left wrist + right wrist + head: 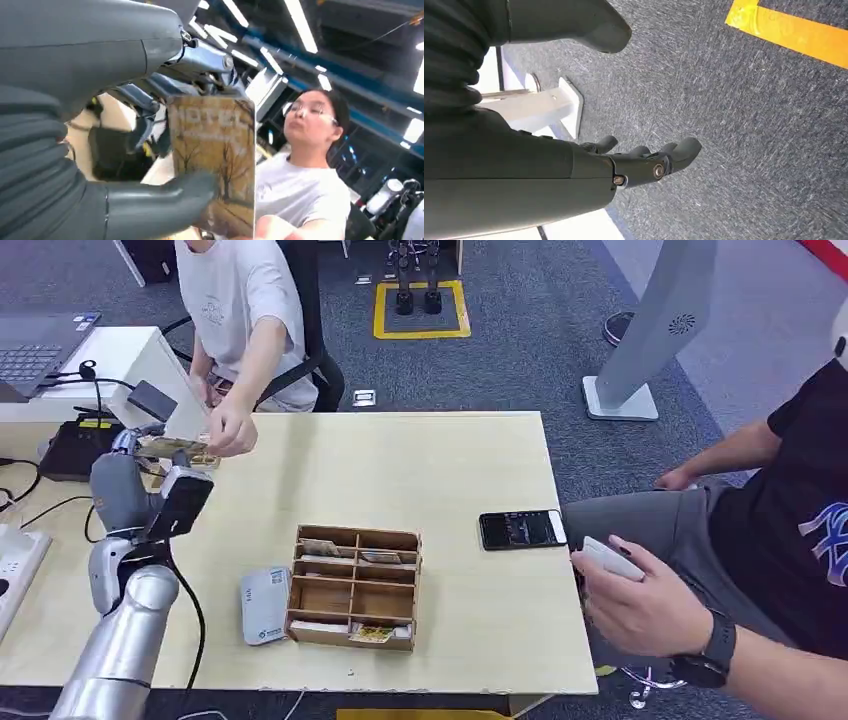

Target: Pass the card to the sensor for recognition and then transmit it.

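Observation:
My left hand [150,455] is raised over the table's far left corner and pinches a brown hotel card [170,448] between thumb and fingers. In the left wrist view the card [215,160] stands upright against my thumb, with my left hand [165,150] behind it. A seated person in a white shirt reaches over, and their hand [232,430] touches the card's far end. The grey card sensor [264,604] lies flat on the table, left of the wooden organizer. My right hand [644,162] hangs over the carpet, fingers loosely apart, holding nothing.
A wooden card organizer [355,585] with several cards sits mid-table. A black phone [522,529] lies near the right edge. A second person [720,570] sits at the right holding a white object. Cables, a black device [75,445] and a laptop crowd the left side.

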